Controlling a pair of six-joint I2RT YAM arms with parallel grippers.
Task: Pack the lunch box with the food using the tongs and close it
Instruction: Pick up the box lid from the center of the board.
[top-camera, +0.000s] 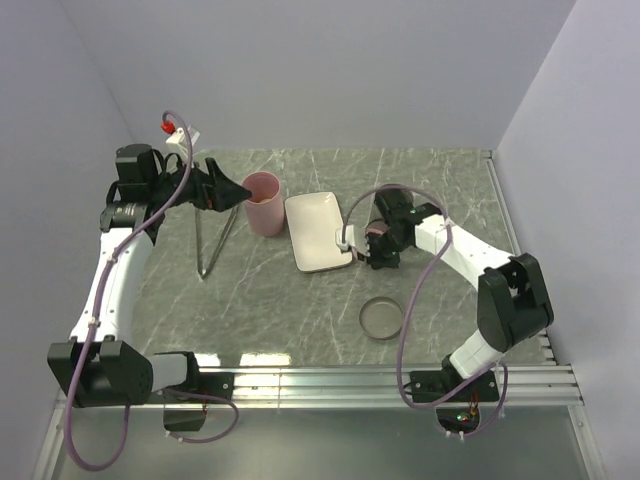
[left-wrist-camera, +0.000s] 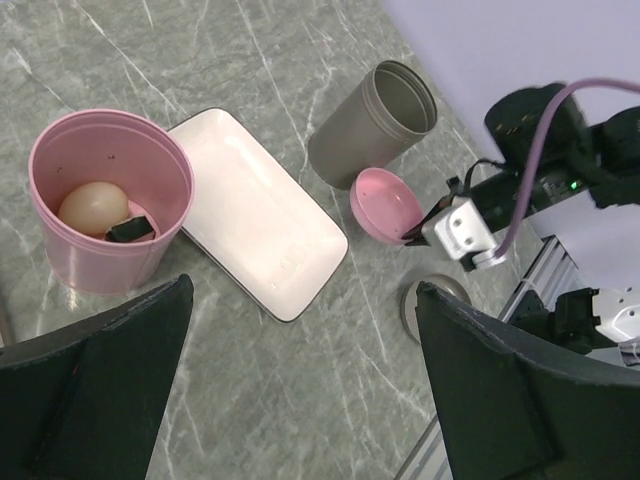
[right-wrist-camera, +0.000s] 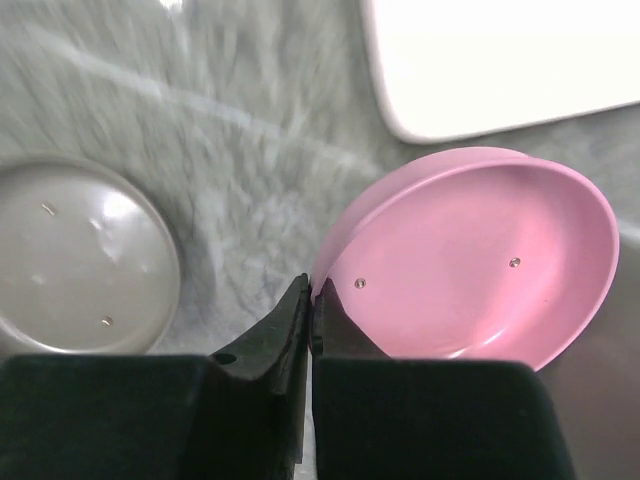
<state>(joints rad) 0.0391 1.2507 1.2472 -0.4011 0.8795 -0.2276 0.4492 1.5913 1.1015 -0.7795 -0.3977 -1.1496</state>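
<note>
Pink is the colour of the lunch box, a tall round tub standing upright and uncovered on the grey marbled tabletop. Inside it lies the cream ball, with a small dark piece touching it; what that piece is cannot be told.

Just beside the tub's right side lies a white tray, flat on the tabletop. Beyond the tray stands a grey metal canister, upright with its mouth uncovered.

The pink lid sits just in front of the canister, tilted up on edge with its hollow side showing. The right gripper has its fingers pressed together on the rim of this lid, one finger outside and one against the inner face. A grey disc lies flat on the tabletop near the lid, on its other side from the tray.

The left gripper hangs above the tabletop with its fingers spread wide apart and nothing between them, looking down on the tub and tray.

The tongs lie on the tabletop left of the pink tub. Their joined end points toward the arm bases, and their two slim arms spread toward the far wall, under the left gripper in the top view.
</note>
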